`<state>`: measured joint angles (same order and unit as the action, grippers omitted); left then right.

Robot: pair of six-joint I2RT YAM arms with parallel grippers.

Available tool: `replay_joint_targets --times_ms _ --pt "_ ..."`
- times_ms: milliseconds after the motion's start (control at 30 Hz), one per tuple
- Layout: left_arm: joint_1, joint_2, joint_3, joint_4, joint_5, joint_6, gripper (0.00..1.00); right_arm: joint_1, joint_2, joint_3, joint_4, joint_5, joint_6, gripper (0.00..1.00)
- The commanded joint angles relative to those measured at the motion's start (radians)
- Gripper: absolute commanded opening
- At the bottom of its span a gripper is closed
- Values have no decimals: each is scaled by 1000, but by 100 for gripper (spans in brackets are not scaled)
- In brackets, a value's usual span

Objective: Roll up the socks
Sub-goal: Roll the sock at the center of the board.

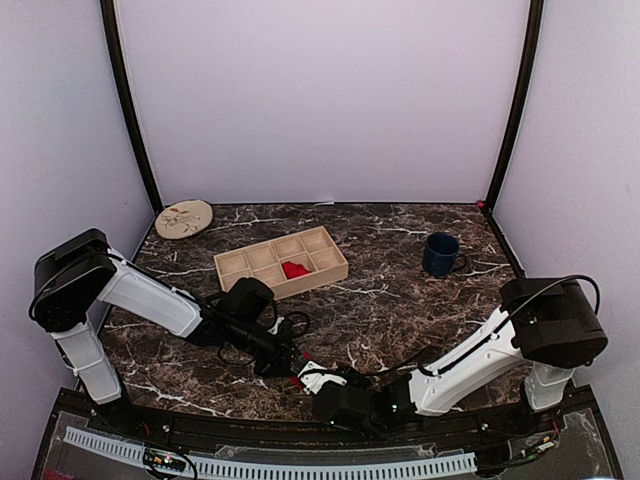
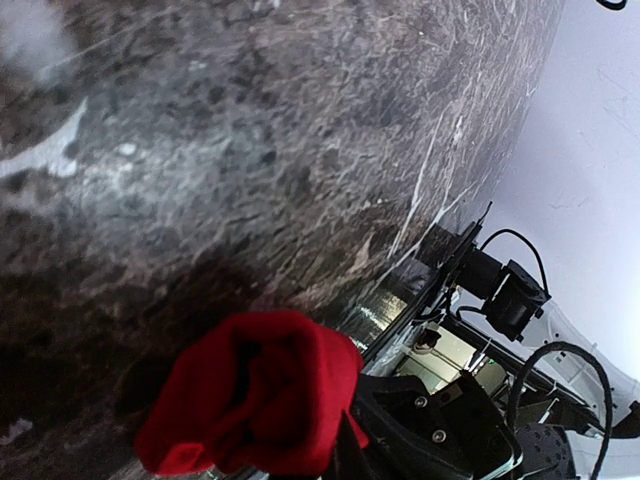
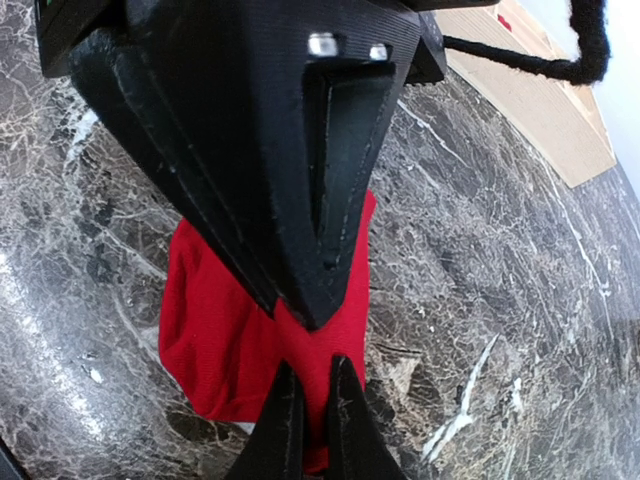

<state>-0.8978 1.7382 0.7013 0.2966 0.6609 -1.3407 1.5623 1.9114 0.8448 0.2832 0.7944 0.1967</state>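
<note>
A red sock [image 3: 215,320] lies bunched on the dark marble table near its front edge. It shows as a small red patch in the top view [image 1: 296,381] and as a loose red bundle in the left wrist view [image 2: 250,390]. My left gripper [image 3: 313,312] comes down from above, its fingers closed to a point on the sock's middle; in the top view it [image 1: 283,362] is just left of the sock. My right gripper [image 3: 307,400] is pinched on the sock's near edge, with red cloth between its fingertips. It meets the left gripper at the sock [image 1: 314,378].
A wooden compartment tray [image 1: 245,262] stands behind the grippers with another red sock [image 1: 295,269] in one cell. A dark blue mug [image 1: 441,254] is at the back right, a round tan disc [image 1: 184,218] at the back left. The table's front rail [image 1: 270,465] is close by.
</note>
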Motion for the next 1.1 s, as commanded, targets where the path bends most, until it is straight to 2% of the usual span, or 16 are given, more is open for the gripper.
replay_joint_targets --times_ms 0,300,733,833,1067 --pt "-1 22 7 -55 -52 101 0 12 -47 -21 -31 -16 69 5" --pt "-1 36 -16 -30 -121 206 0 11 -115 -48 -100 -97 171 35" --pt "-1 40 -69 60 -175 335 0 2 -366 -134 -138 -218 394 50" --pt "-1 34 -90 87 -191 359 0 -35 -371 -144 -123 -275 446 50" --pt "-1 47 -126 147 -202 428 0 -172 -359 -201 28 -429 567 51"
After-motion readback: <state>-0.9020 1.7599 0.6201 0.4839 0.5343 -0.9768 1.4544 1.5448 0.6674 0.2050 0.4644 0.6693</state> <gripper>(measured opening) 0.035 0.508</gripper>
